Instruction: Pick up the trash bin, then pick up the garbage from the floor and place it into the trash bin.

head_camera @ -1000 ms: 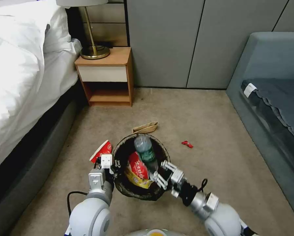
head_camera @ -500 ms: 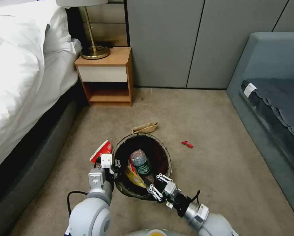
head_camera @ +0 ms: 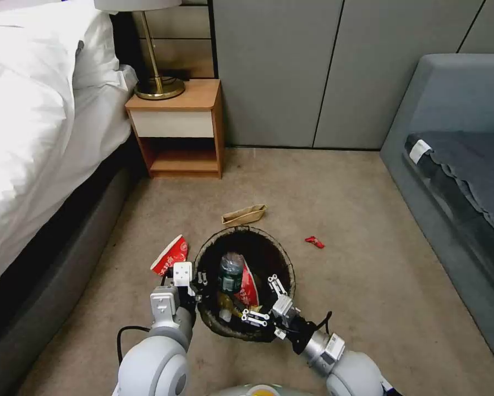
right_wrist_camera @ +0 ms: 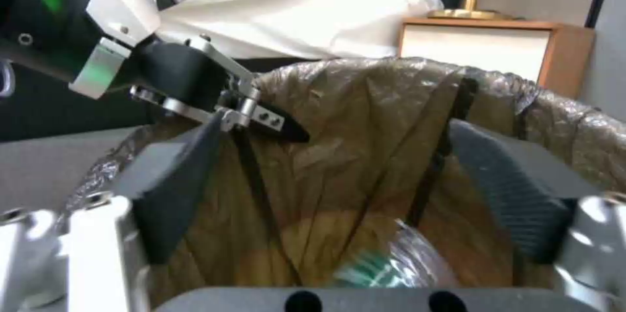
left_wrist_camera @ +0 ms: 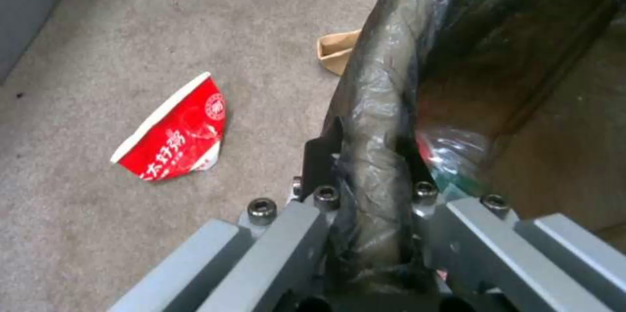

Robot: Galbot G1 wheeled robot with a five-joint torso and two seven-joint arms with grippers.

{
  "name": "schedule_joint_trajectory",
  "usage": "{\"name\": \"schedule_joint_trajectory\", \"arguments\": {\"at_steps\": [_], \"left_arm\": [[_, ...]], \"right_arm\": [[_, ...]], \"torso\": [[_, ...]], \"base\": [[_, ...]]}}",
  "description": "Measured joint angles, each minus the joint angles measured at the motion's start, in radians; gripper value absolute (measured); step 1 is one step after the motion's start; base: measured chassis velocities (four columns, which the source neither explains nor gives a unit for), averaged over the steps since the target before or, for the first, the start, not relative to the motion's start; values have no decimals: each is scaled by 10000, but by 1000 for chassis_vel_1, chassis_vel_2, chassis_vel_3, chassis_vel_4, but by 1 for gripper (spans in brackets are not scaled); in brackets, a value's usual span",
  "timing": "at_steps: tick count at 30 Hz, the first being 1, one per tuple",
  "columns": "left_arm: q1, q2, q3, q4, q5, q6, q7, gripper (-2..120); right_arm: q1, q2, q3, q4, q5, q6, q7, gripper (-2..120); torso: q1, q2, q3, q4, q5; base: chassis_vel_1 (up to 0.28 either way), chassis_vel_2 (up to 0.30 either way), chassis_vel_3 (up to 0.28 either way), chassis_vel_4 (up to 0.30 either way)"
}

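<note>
The trash bin (head_camera: 241,231) with its dark liner stands on the carpet, held by my left gripper (head_camera: 191,279), which is shut on the bin's rim (left_wrist_camera: 381,87). A green bottle (head_camera: 230,271) and red-and-yellow wrappers lie inside the bin. My right gripper (head_camera: 264,302) hangs open over the bin's near right rim, nothing between its pads (right_wrist_camera: 515,189); the bottle (right_wrist_camera: 385,263) sits below it. Garbage on the floor: a crushed red-and-white cup (head_camera: 170,254) left of the bin, a tan paper piece (head_camera: 244,214) just beyond it, and a small red wrapper (head_camera: 314,242) to the right.
A bed (head_camera: 32,137) runs along the left, and a wooden nightstand (head_camera: 178,129) with a brass lamp stands at the back. A grey sofa (head_camera: 456,165) lines the right side. Open carpet lies between them.
The right gripper let go of the green bottle, which dropped into the bin. It then moved down over the near rim with its fingers spread. The left gripper kept its hold.
</note>
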Motion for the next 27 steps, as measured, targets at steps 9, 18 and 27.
{"name": "schedule_joint_trajectory", "arguments": {"at_steps": [9,18,27], "left_arm": [[-46,62,-35,-3,-7,26,-3,0],[-112,165,-206,-3,-156,56,-30,0],[-250,176,-418,64,-387,65,-123,0]], "right_arm": [[-102,-131,21,526,-88,-15,157,100],[-338,330,697,2905,-588,-93,1319,100],[-1883,1529,1515,3839,-2164,-181,4616,100]], "torso": [[0,0,0,0,0],[0,0,0,2,0],[0,0,0,-1,0]], "base": [[0,0,0,0],[0,0,0,0],[0,0,0,0]]}}
